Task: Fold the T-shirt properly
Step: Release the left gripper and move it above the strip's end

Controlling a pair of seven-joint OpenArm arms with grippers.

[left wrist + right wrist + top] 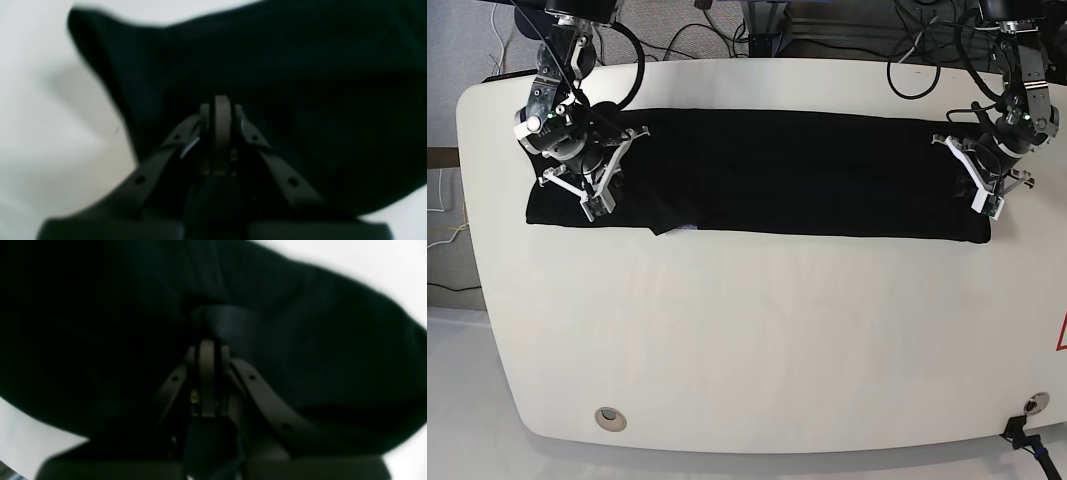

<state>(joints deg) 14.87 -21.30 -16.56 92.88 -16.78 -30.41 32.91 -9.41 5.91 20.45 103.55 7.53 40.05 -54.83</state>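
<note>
Bare white table (757, 350) fills the near half of the base view. Beyond it the T-shirt (767, 185) lies as a long black band, its long axis running side to side. One arm stands over each end: right gripper (599, 205) at the view's left end, left gripper (987, 205) at the other, neither nearer. Wrist views add what the base cannot: jaws of left gripper (221, 100) pressed together over cloth, right gripper (207, 343) likewise, apparently holding nothing. Judged: neither end held.

white table (757, 340), cables (757, 20) behind
</note>
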